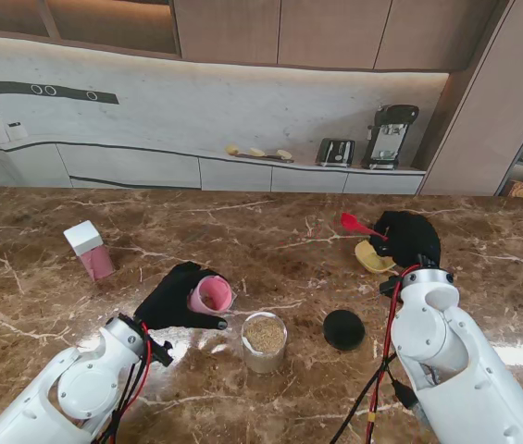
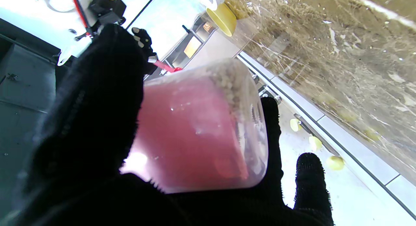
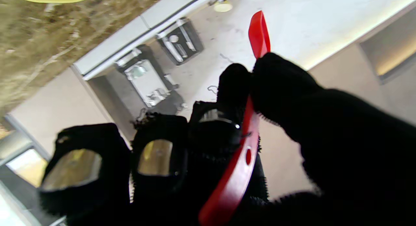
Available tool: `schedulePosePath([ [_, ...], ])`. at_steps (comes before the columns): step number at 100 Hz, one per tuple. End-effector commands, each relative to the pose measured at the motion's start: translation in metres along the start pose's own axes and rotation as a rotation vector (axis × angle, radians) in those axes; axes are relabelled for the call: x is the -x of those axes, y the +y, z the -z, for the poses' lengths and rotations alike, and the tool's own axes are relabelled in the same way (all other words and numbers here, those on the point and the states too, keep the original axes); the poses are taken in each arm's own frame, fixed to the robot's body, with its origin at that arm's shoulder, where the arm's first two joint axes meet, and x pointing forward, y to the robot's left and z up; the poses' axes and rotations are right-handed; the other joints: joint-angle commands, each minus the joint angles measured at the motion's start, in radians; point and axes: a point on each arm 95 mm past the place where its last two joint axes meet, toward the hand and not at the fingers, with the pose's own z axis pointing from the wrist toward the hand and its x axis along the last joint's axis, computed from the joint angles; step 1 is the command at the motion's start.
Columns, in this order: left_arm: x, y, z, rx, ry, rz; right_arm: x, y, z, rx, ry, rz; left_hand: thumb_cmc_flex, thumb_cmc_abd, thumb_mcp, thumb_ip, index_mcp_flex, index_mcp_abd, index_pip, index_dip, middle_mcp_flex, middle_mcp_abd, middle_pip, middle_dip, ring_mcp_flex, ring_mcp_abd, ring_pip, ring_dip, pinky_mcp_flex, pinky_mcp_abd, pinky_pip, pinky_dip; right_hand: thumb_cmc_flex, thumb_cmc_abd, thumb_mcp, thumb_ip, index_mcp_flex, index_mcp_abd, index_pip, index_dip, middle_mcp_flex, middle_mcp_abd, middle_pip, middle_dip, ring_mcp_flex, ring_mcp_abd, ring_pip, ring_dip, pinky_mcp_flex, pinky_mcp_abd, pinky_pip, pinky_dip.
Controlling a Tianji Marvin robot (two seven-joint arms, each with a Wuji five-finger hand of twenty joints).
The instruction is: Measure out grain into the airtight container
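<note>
My left hand (image 1: 173,298) holds a pink measuring cup (image 1: 210,295), tipped on its side with its mouth toward the clear airtight container (image 1: 265,342). The container stands upright just right of the cup and holds brown grain. In the left wrist view the pink cup (image 2: 201,128) shows grain (image 2: 227,83) near its bottom. My right hand (image 1: 407,237) is shut on a red spoon (image 1: 361,225), held over the yellow bowl (image 1: 372,257) at the right. The right wrist view shows the red spoon (image 3: 243,148) pinched between thumb and fingers (image 3: 234,89).
A black round lid (image 1: 344,329) lies on the marble table (image 1: 270,231), between the container and my right arm. A pink box with a white top (image 1: 89,250) stands at the far left. A counter with a toaster (image 1: 335,152) and coffee machine (image 1: 389,136) runs behind.
</note>
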Motion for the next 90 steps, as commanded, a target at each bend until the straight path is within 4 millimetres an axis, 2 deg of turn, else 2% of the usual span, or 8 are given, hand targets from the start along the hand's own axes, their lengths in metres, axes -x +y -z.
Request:
schedulePosePath([
  [1,-0.002,0.002,-0.001,-0.007,0.007,0.010,0.016,-0.002,-0.008,-0.010,-0.077,-0.002,0.104,0.187,0.307,-0.038,0.187,-0.272,0.151,0.018,0.110,-0.115,0.021,0.013,-0.018,-0.022,-0.035,-0.008,-0.018,-0.003,-0.018,0.006,0.049,-0.005,0.160,0.025,0.049,-0.064,0.059,0.018,0.047,0.002,0.034,-0.008,0.044,-0.019,0.030,0.024,0.031,0.036,0.066,-0.014],
  [37,-0.004,0.005,-0.005,-0.052,0.014,0.034,0.053,-0.021,-0.039,-0.044,-0.344,-0.076,0.104,0.185,0.311,-0.038,0.188,-0.272,0.153,0.016,0.112,-0.117,0.020,0.010,-0.018,-0.021,-0.033,-0.007,-0.018,-0.001,-0.015,0.007,0.052,-0.004,0.157,0.024,0.048,-0.059,0.060,0.013,0.048,0.007,0.032,-0.010,0.043,-0.014,0.029,0.022,0.031,0.040,0.064,-0.014],
  [90,-0.007,0.000,-0.004,-0.085,0.024,0.040,0.078,-0.050,-0.044,-0.152,-0.534,-0.056,0.094,0.179,0.326,-0.042,0.187,-0.276,0.160,0.011,0.120,-0.121,0.017,0.002,-0.014,-0.022,-0.032,-0.007,-0.018,0.003,-0.002,0.007,0.052,0.013,0.138,0.024,0.037,-0.060,0.051,-0.001,0.047,0.010,0.018,-0.016,0.043,-0.010,0.019,0.016,0.029,0.041,0.053,-0.022],
])
